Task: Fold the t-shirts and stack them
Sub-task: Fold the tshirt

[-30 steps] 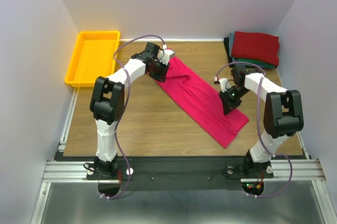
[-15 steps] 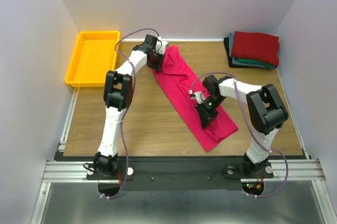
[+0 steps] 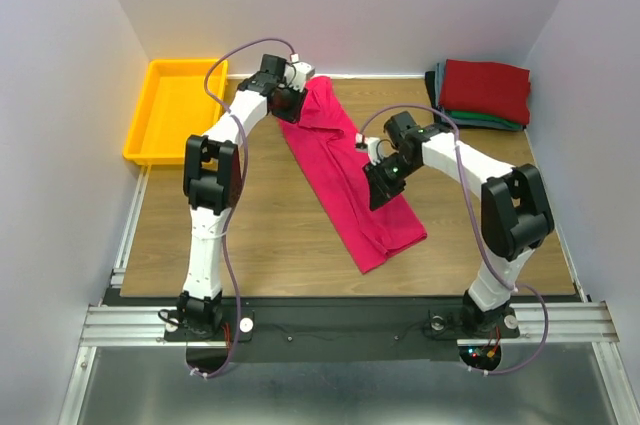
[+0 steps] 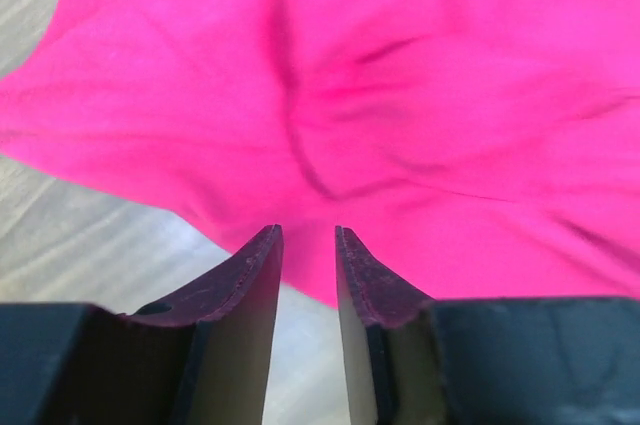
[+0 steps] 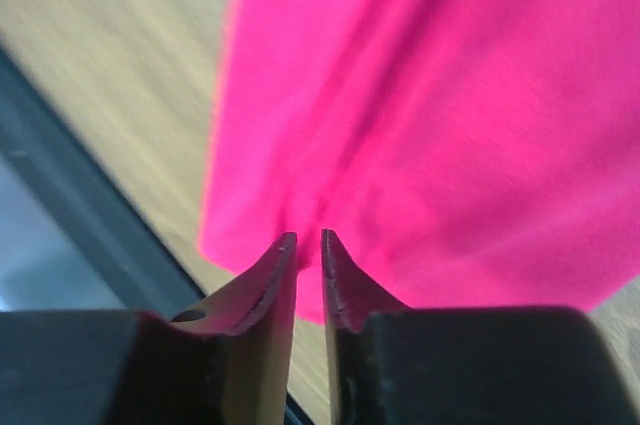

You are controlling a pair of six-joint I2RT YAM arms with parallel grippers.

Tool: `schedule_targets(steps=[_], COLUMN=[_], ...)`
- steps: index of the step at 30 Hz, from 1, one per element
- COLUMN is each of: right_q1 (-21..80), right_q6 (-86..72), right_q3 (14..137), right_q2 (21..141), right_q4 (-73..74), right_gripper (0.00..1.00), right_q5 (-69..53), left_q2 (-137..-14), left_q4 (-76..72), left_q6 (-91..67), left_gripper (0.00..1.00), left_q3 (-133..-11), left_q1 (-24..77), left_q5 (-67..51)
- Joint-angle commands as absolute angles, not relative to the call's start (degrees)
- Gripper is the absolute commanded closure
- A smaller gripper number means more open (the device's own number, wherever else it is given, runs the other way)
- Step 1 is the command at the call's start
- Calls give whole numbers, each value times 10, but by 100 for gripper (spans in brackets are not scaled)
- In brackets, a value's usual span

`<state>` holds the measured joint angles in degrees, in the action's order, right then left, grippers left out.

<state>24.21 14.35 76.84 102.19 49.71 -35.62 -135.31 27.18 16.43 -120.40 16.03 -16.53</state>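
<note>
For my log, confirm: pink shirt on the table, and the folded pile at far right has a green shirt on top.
No: the top view shows a dark red shirt topping the pile; the green shirt lies under it.

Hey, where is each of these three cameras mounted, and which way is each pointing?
Top external: above and behind the arms, looking down on the table; left arm and right arm both show.
Left wrist: on the left arm, looking past its own jaws at the crimson t-shirt.
Right wrist: on the right arm, past its jaws at the same shirt's edge.
Shared: all show that shirt.
</note>
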Motion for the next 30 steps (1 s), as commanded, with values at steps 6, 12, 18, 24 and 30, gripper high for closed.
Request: schedule_targets(steps=[6, 12, 18, 24, 30], right_q1=[243, 313, 367, 345, 302], right_q6=[178, 168, 164, 161, 164], right_q3=[694, 625, 653, 688, 684], right_q2=[1057, 1057, 1063, 1039, 1021], right_q4=[465, 458, 456, 460, 458], right_gripper=[87, 90, 84, 66, 62], right_q5=[-276, -353, -509, -490, -456], left_q2=[-1268, -1281, -1297, -1360, -1452], left_q4=[257, 252, 257, 280, 313], left_q6=[62, 43, 50, 76, 118], left_gripper=[66, 66, 66, 66, 66], left_q3=[-1096, -1065, -1068, -1133, -1290], left_q1=[195, 198, 198, 198, 190], left_q5=[-214, -208, -190, -174, -150])
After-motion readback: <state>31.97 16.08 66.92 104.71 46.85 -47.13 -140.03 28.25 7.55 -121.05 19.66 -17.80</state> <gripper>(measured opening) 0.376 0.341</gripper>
